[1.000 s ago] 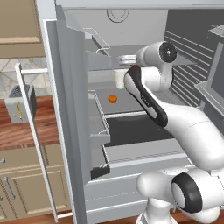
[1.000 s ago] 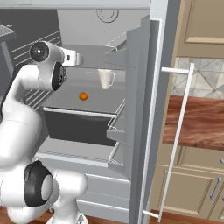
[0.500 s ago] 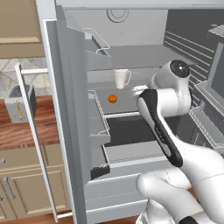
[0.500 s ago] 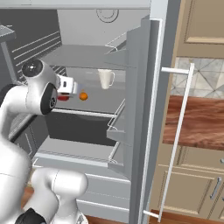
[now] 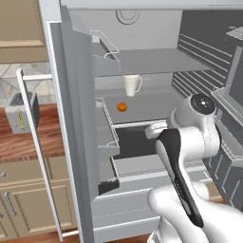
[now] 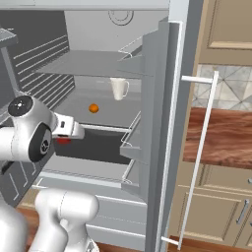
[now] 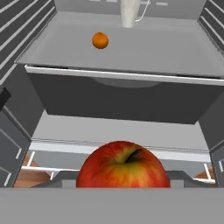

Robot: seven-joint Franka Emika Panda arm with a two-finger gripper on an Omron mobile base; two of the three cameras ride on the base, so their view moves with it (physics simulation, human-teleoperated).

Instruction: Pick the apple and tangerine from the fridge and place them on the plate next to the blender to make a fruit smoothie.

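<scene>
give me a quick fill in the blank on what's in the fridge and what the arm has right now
1. The red fruit held close in front of the hand camera is the ____.
2. On the fridge shelf, the tangerine lies near a white ____.
3. The color of the tangerine is ____.

Missing words: apple; mug; orange

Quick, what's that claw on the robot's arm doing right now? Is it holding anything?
Gripper: closed on the apple, out in front of the open fridge.
</scene>
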